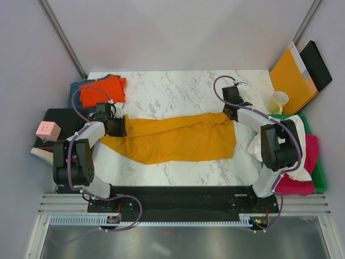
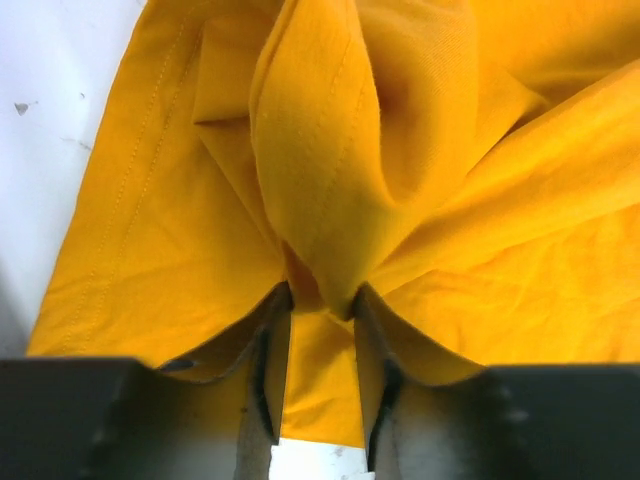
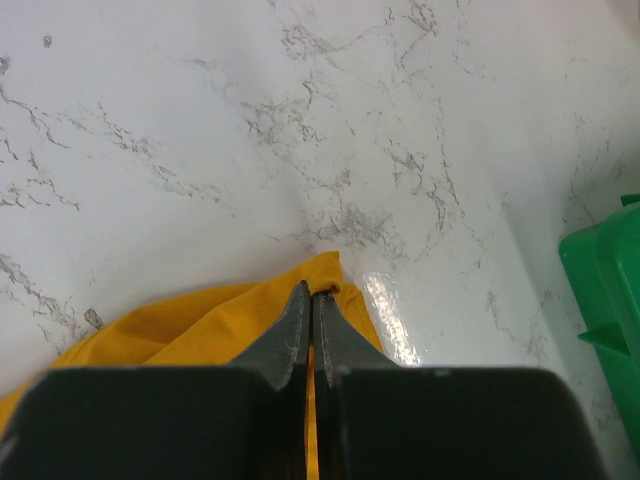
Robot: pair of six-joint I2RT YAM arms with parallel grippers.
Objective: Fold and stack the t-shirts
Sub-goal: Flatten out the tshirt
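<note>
A large mustard-yellow t-shirt (image 1: 178, 139) lies stretched in a long band across the marble table (image 1: 172, 89). My left gripper (image 1: 116, 127) is closing on a bunched fold at the shirt's left end; in the left wrist view the gripper (image 2: 320, 296) has yellow cloth (image 2: 330, 160) gathered between its fingers. My right gripper (image 1: 229, 113) is shut on the shirt's right corner; in the right wrist view the gripper (image 3: 318, 292) pinches the yellow edge (image 3: 200, 325) just above the table. An orange t-shirt (image 1: 102, 89) lies on a teal-blue one (image 1: 77, 86) at the back left.
A green bin (image 1: 319, 172) at the right edge holds a white t-shirt (image 1: 294, 141) and a magenta one (image 1: 301, 184); the bin also shows in the right wrist view (image 3: 605, 290). An orange-brown envelope (image 1: 291, 75) and a cream cup (image 1: 278, 101) stand at the back right. A pink box (image 1: 47, 130) sits at the left.
</note>
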